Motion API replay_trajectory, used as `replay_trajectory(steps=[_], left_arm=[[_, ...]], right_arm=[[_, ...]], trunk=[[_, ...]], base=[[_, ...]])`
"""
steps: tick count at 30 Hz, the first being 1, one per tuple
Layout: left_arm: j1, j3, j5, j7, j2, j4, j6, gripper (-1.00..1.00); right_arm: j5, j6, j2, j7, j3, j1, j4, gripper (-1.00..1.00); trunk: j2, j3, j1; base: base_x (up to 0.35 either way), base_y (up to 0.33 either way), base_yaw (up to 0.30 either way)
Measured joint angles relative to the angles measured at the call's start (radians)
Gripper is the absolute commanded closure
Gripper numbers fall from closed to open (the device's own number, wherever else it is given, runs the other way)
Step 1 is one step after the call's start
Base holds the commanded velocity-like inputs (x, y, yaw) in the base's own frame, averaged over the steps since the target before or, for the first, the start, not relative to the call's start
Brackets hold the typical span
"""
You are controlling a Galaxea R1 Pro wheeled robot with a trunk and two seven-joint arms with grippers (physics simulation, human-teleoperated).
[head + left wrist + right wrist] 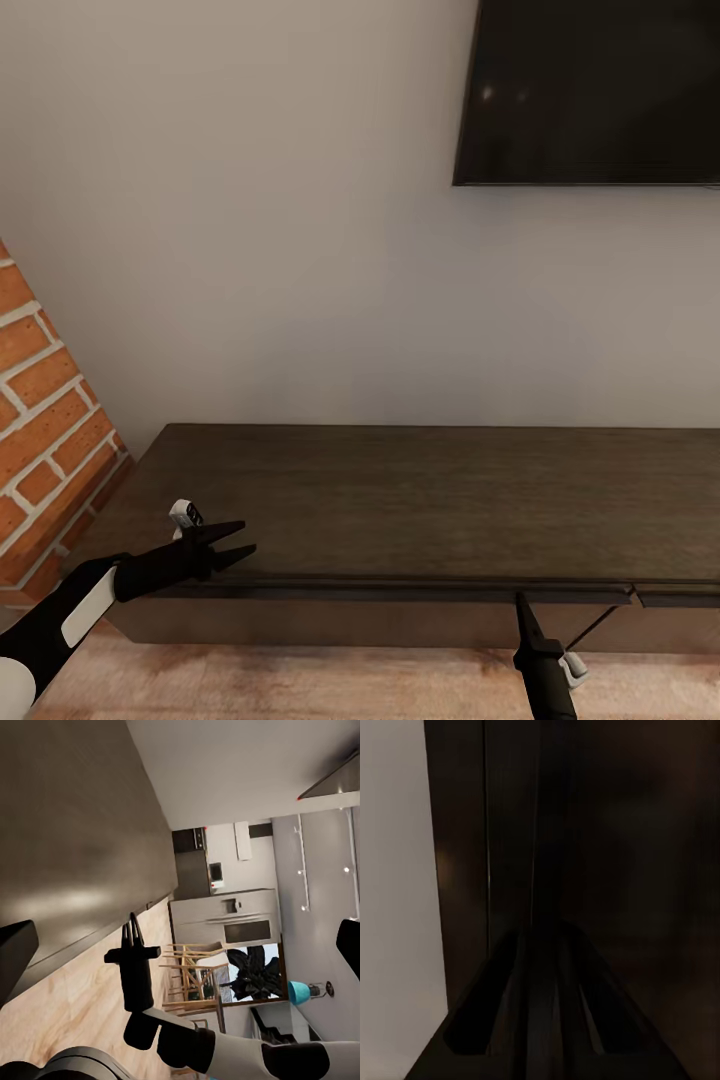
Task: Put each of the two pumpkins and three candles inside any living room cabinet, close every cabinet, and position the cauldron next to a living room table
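I'm parked facing the cabinet (420, 500), long dark-brown unit against the far wall under a TV (590, 90), brick wall (45, 420) at left. Progress is hard to judge from here: no pumpkins, candles or cauldron visible, cabinet top bare, so I can't tell how many of the 5 items are already inside. The drawer front (400, 592) along the near edge looks slightly ajar, with a thin gap under the top lip, so my guess is I'm on the closing step or just starting to open it; can't tell which. Nothing of the interior is visible, contents unknown. My left tool (236, 540) hovers over the near-left corner of the cabinet top, fingers parted in a narrow V, holding nothing. My right tool (521, 603) points up at the drawer's top edge, tip touching it; its fingers look closed on that edge, though the right wrist view is too dark to confirm. In the left wrist view the right tool (133, 930) sits at the cabinet edge (112, 922), kitchen far behind. Still left, as far as shown: cauldron next to the table, all cabinets shut.
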Motion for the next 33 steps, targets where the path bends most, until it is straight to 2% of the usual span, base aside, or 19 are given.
replay_trajectory(steps=[17,33], left_arm=[[0.000,0.000,0.000,0.001,0.000,0.000,0.000,-1.00],[0.000,0.000,0.000,0.001,-0.006,0.000,-0.002,-1.00]], right_arm=[[-0.001,0.001,0.000,-0.002,0.000,0.000,0.000,1.00],[0.000,0.003,0.000,-0.002,0.002,0.000,0.000,1.00]], trunk=[[0.000,0.000,0.000],[0.000,0.000,0.001]], base=[[-0.020,0.000,0.000],[-0.310,0.000,0.000]])
